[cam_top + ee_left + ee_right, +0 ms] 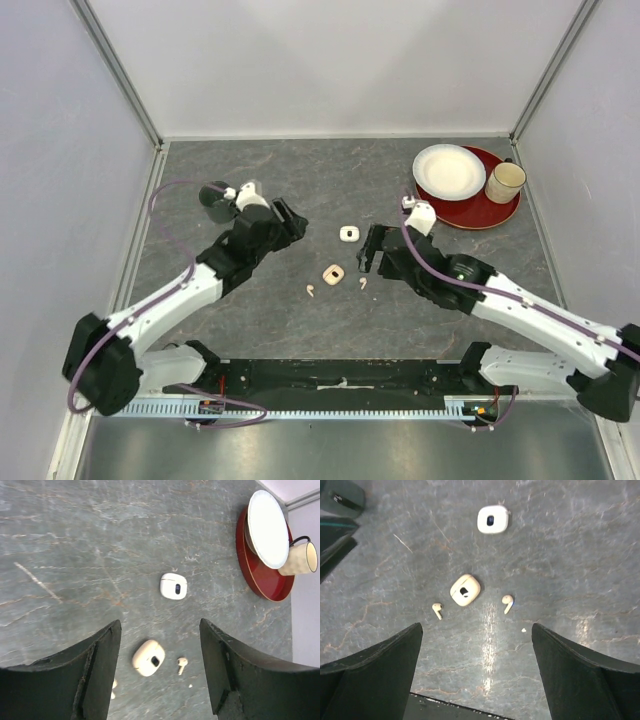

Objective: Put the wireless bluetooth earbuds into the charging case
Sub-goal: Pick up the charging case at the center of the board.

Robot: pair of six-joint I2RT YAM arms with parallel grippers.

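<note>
The earbuds lie loose on the table (300, 170), out of any case. The left earbud (437, 611) sits just beside the beige charging case (465, 590) on the left arm's side, and the right earbud (507, 603) just beside it on the right arm's side; neither touches it. Each is a tiny stemmed piece, much smaller than a gripper finger, and probably almost weightless, hard and glossy. A flat pinch could make one skid or pop free, so the safest hold looks to be a light squeeze across the stem, with the bulb left free to drop into its socket. A dark patch shows on top of the beige case, but I cannot tell whether its lid is up. A pale speck (523, 629) lies near the right earbud, too small to identify. A white case (492, 519) sits apart, beyond the beige case on the side away from the arm bases. The right gripper (476, 625) hovers off to the beige case's right-arm side, jaws spread wide and holding nothing. The left gripper (160, 621) hangs further off on the case's left-arm side, its jaws also spread and empty. Well apart from the beige case, toward the far right corner, a red tray (500, 215) carries a white plate (449, 170) and a cup (505, 182).
</note>
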